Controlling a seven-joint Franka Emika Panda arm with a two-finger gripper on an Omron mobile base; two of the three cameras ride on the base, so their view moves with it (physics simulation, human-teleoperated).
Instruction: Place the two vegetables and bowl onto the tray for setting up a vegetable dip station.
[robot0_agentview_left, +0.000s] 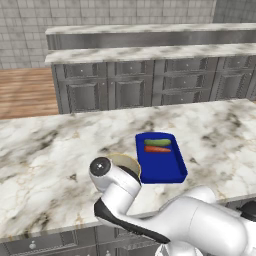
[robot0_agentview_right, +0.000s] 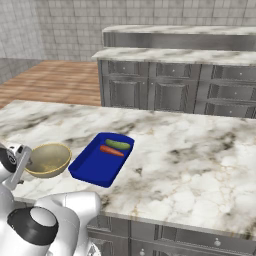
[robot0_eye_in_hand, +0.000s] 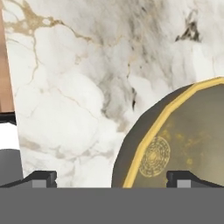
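We have the claw (robot0_eye_in_hand: 111, 177) open, its two dark tips spread wide at the bottom of the hand view, one tip over the yellowish-tan bowl's (robot0_agentview_right: 47, 160) speckled inside and the other over bare marble, so the jaws straddle the rim. Nothing is held. We judge the risks as these: if the tips close too shallow on that thin rim, the bowl may tip or slip free on the lift; and since the bowl looks about as wide as the blue tray (robot0_agentview_right: 90, 167), setting it down may knock the vegetables or leave it perched on the raised rim.

The tray sits at the centre of the right base view on the marble bench (robot0_agentview_right: 190, 165), just right of the bowl. The dark green cucumber (robot0_agentview_right: 118, 144) and the orange carrot (robot0_agentview_right: 111, 151) lie side by side at its far end; the near part is bare. The bowl, at lower left of that frame, is empty and stands on the bench, not yet on the tray.
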